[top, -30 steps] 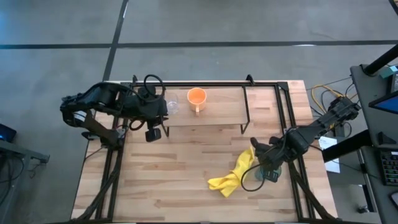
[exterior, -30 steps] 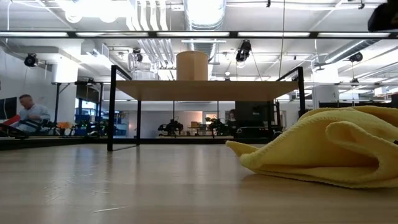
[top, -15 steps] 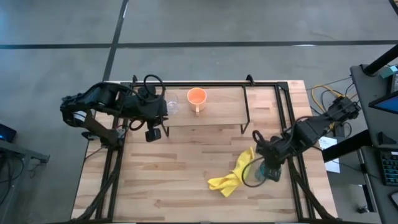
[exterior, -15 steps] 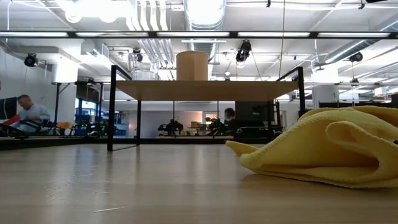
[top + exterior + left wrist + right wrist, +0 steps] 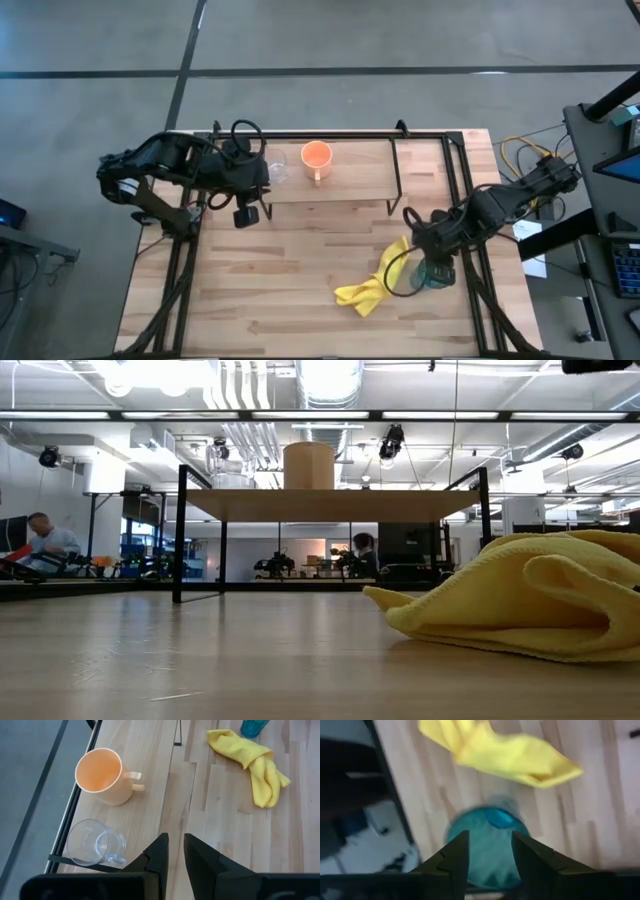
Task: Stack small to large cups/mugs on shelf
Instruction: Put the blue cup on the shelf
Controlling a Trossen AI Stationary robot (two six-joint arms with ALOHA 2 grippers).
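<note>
The small clear glass cup [image 5: 277,166] and the orange handled mug [image 5: 316,157] stand upright on the light-wood shelf [image 5: 350,182]; both also show in the left wrist view, the cup [image 5: 95,842] and the mug [image 5: 102,775]. My left gripper [image 5: 262,179] hovers shut and empty at the shelf's left end, beside the glass cup. My right gripper [image 5: 432,264] is at the table's right side, opening above the teal tumbler [image 5: 437,277], next to the yellow cloth [image 5: 375,282]. In the low view the mug [image 5: 308,465] stands on the shelf [image 5: 330,505]; the tumbler is hidden behind the cloth [image 5: 530,600]. My right gripper holds nothing between its two fingers. The fingers come from above, pointing down. The tumbler stays upright, mouth up. Whether its base rests on the table, I cannot tell.
The yellow cloth lies crumpled on the tabletop left of the tumbler. The shelf's black rod frame [image 5: 395,170] stands along the table's far part. Bare wood [image 5: 290,270] spreads across the table's middle and near left. People show in the room behind [image 5: 45,540].
My right gripper has risen a little above the teal tumbler, which now shows more plainly below it. The left arm has kept still.
</note>
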